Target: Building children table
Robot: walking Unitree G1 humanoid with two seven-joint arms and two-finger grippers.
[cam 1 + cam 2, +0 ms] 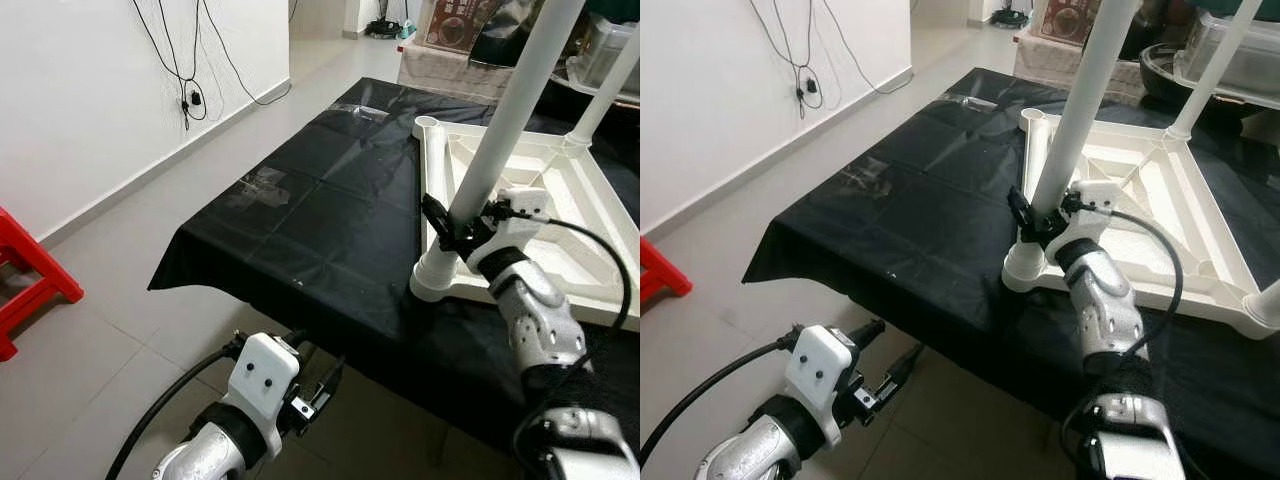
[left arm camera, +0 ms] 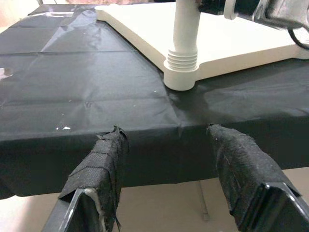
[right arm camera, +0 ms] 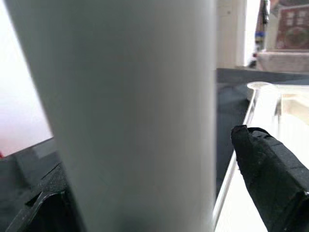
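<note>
Black cloth (image 1: 300,215) over grey tiles (image 1: 130,270).

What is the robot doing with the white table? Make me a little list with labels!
Thing being built: white table top, lying upside down on a black sheet
Leg in work: white leg, standing in the near corner socket
Another leg: white leg at the far corner
Empty socket: far left corner
Right gripper: fingers closed around the near leg, low down
Left gripper: open, below the sheet's near edge, holding nothing
Nearby: red stool on the floor, cables on the wall
</note>
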